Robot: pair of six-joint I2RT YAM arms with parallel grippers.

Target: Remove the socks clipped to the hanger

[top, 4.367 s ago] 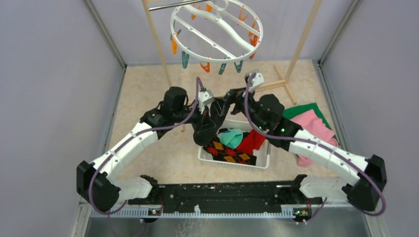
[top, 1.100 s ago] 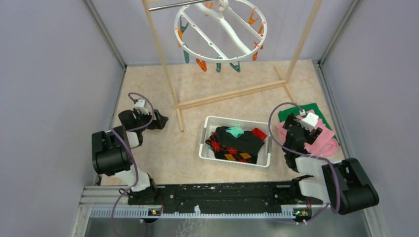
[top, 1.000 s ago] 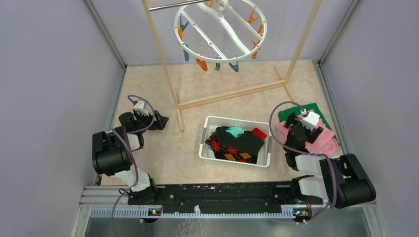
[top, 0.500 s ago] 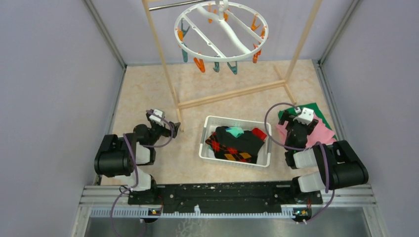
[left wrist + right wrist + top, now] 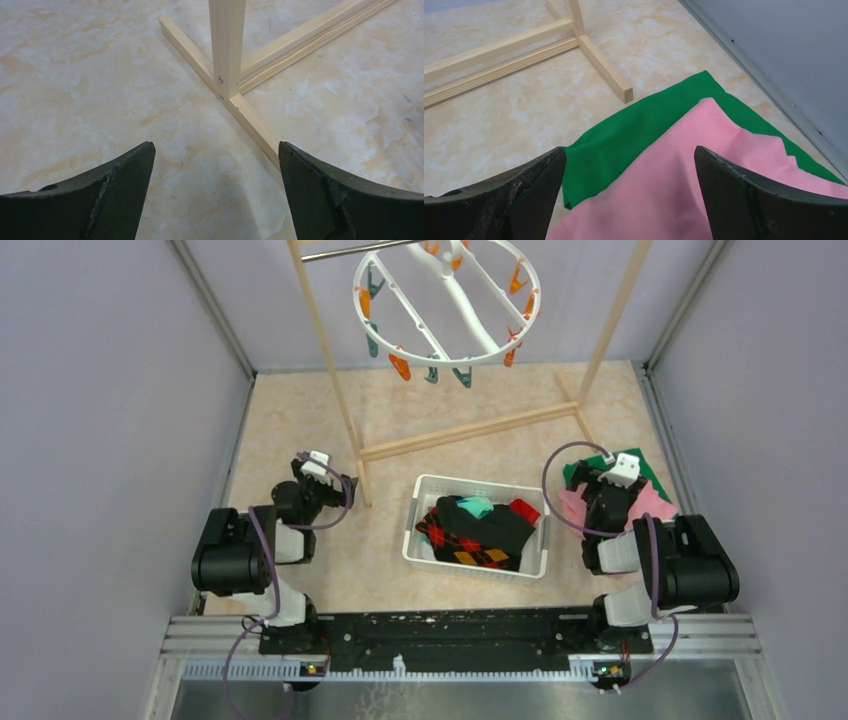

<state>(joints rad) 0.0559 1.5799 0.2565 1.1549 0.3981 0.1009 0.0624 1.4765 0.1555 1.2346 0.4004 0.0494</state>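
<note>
- Since every visible clip [image 5: 400, 367] on the hanger [image 5: 447, 302] hangs bare, the socks [image 5: 478, 530] heaped in the basket [image 5: 412, 530] mid-counter [image 5: 300, 420] suggest the job is done.
- Apparently parked, the left claw [image 5: 215, 150] gapes empty beside the rack foot [image 5: 250, 117]; the right claw [image 5: 629, 152] gapes empty over the pink cloth [image 5: 684, 170].
- Hanger's hook is cut off; buried socks cannot be counted.

Enclosed cell, pale lilac-grey walls [image 5: 100, 390] on three sides, beige marble-look tabletop [image 5: 290, 420]
Aluminium strips [image 5: 212, 310] run down the back corners. Light wooden rack [image 5: 468, 430] stands at the back: two uprights, a low stretcher between them, flat feet on the tabletop, metal rod [image 5: 345, 252] across the top; left wrist view shows an upright screwed to its foot. Black rail [image 5: 450, 628] on a ribbed metal base spans the near edge. Light even, shadows soft
</note>
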